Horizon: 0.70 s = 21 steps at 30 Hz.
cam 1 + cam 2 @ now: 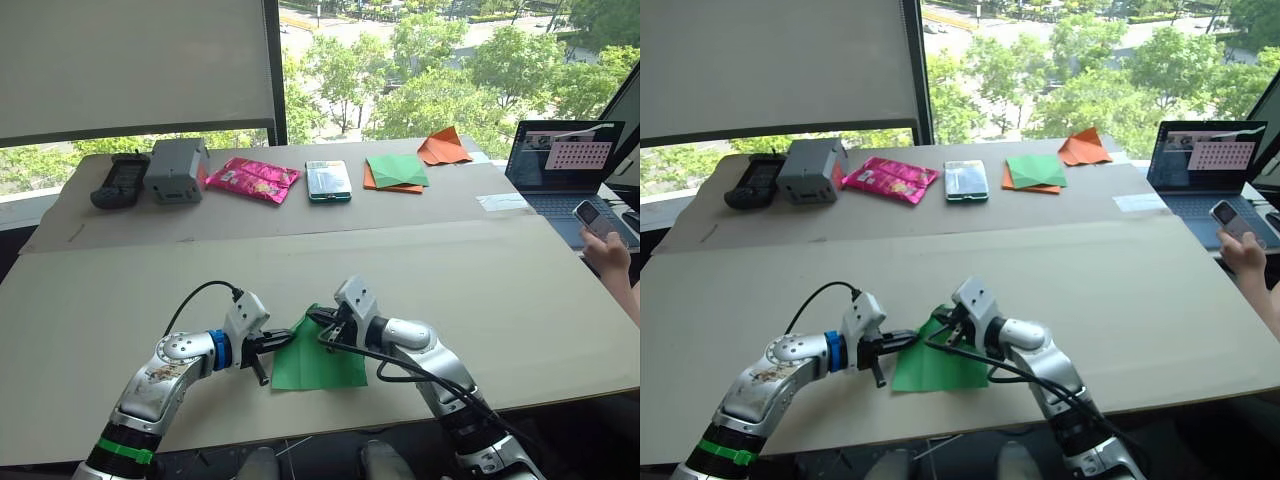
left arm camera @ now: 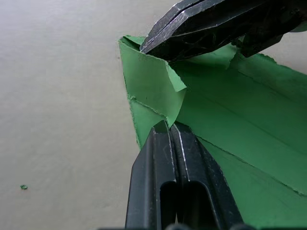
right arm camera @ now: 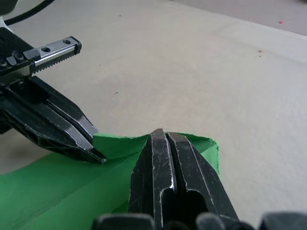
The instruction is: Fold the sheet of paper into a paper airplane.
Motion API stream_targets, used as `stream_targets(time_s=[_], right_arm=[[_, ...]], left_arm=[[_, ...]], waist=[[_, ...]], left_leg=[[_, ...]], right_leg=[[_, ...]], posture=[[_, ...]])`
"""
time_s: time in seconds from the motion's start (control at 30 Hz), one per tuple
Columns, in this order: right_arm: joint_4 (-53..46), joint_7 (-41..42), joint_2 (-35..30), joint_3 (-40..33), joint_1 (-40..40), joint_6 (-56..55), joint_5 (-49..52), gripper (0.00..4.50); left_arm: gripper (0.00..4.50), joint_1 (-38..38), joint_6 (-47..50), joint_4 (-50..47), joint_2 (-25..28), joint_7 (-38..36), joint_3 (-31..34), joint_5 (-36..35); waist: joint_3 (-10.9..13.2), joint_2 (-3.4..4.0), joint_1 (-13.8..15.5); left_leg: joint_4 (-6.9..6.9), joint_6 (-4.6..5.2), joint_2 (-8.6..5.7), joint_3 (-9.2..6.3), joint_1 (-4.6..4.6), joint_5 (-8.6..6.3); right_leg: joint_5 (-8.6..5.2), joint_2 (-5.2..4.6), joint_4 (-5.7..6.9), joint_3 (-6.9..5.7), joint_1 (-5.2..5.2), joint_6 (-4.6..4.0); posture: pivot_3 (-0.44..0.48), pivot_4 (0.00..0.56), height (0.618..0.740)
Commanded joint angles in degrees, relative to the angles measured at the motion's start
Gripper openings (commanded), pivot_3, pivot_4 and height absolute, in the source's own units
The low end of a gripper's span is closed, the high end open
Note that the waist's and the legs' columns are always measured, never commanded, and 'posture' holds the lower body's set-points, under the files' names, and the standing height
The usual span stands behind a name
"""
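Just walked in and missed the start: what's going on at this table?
The robot is folding a green sheet of paper at the near edge of the table. Both grippers are shut on the sheet's far end: the left gripper pinches a folded flap, the right gripper pinches the edge beside it. The sheet shows lengthwise creases but is no airplane yet. At the right, a person's hand holds a phone.

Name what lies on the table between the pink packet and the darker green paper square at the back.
A small flat box lies between the pink packet and the darker green paper square, apart from both, as the left eye view shows.
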Motion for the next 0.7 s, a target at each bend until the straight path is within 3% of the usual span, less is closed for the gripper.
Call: stream_targets(time_s=[0.03,0.4,0.7], right_arm=[[-0.2,0.0,0.7,-1.3,-0.5,-2.5,1.1,0.0],[9.0,-4.6,2.4,-0.7,-4.0,-3.9,-3.8,0.0],[8.5,-3.8,1.3,1.6,-3.0,-1.1,-6.1,0.0]], left_arm=[[0.06,-1.3,-1.7,0.1,0.3,-0.5,-0.8,0.9],[0.06,-1.8,-3.3,0.7,1.0,-1.5,-3.2,3.0],[0.06,-1.5,-3.6,0.8,1.4,-1.6,-2.8,3.4]], waist=[[0.0,0.01,0.0],[0.0,0.01,0.0],[-0.1,-0.01,-0.1]], left_leg=[[0.0,0.01,0.0,0.0,0.0,0.01],[0.09,0.01,-0.01,0.02,0.18,0.01],[0.09,0.04,-0.01,0.02,0.22,0.02]], right_leg=[[0.0,0.01,0.01,0.0,0.01,0.0],[0.0,0.02,0.59,0.07,-0.01,-0.01],[-0.01,0.03,0.73,0.07,0.0,-0.02]], posture=[[0.0,0.15,0.732],[0.0,0.15,0.732],[0.0,0.15,0.732]])
